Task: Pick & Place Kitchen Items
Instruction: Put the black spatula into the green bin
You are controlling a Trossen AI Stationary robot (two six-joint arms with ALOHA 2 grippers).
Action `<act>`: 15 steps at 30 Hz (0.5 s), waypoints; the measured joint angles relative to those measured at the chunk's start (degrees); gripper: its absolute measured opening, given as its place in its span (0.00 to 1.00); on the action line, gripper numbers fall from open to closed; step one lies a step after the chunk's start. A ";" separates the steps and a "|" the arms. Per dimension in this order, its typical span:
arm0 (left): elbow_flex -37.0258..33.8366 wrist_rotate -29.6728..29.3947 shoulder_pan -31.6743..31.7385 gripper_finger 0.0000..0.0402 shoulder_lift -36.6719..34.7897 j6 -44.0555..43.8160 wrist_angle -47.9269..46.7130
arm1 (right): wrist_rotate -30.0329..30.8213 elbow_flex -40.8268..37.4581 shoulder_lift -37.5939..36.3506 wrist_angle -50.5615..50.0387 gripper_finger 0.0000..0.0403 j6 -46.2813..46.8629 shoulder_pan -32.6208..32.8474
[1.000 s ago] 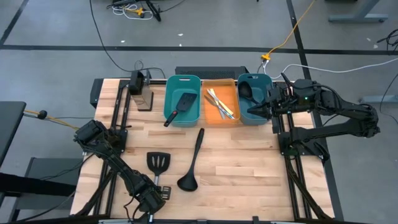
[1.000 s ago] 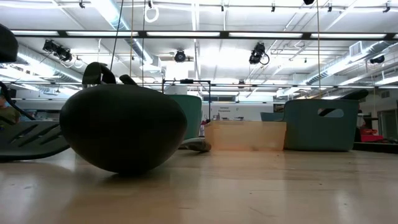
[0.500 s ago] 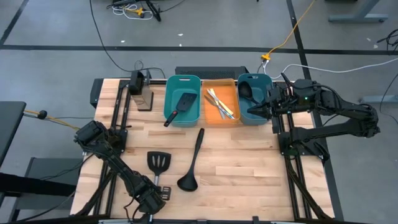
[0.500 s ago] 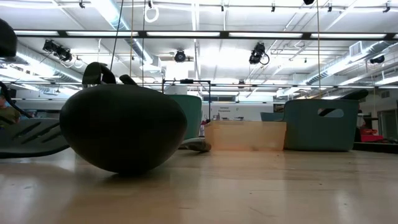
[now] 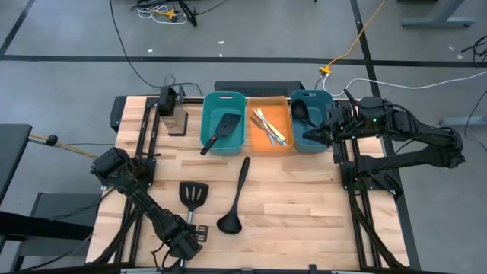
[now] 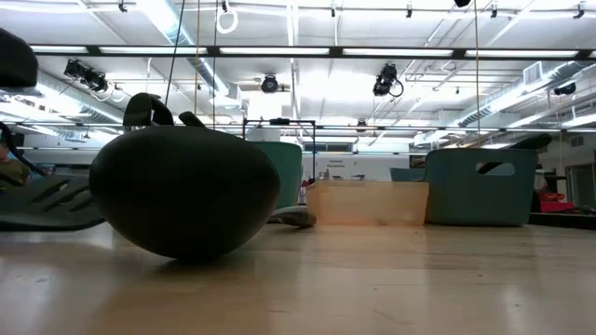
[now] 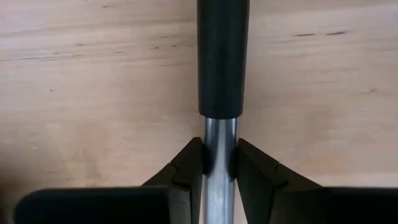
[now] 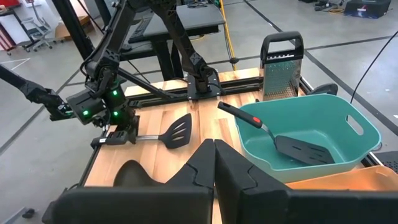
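Tabletop [image 5: 289, 198]: pale wood, smooth, faint grain. Spatula [image 7: 222, 74]: matt black grip over a polished metal shaft. Ladle [image 5: 234, 199]: matt black, probably plastic. Bins [image 5: 225, 106]: smooth teal and orange plastic. Grater [image 8: 280, 65]: bright metal.

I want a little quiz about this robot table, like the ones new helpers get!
1. True or false: the left gripper is shut on the shiny metal handle of the black slotted spatula lying on the wooden table.
2. Which bin holds the thin yellow and white sticks? A) left teal plastic bin B) orange plastic bin C) right teal plastic bin
3. Fill in: beside that spatula lies a long black ____.

Key: 1 true; 2 B; 3 ladle.
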 joint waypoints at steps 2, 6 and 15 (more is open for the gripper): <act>1.03 0.02 0.00 0.20 -0.02 0.00 -0.63 | 0.00 0.00 0.00 0.00 0.02 0.00 0.00; 3.22 0.03 0.09 0.20 -0.07 0.02 -1.77 | 0.00 0.00 0.00 0.00 0.02 -0.44 0.00; 6.13 -0.51 0.18 0.20 -0.14 -0.11 -5.19 | 0.00 0.00 0.00 0.00 0.02 -1.25 0.00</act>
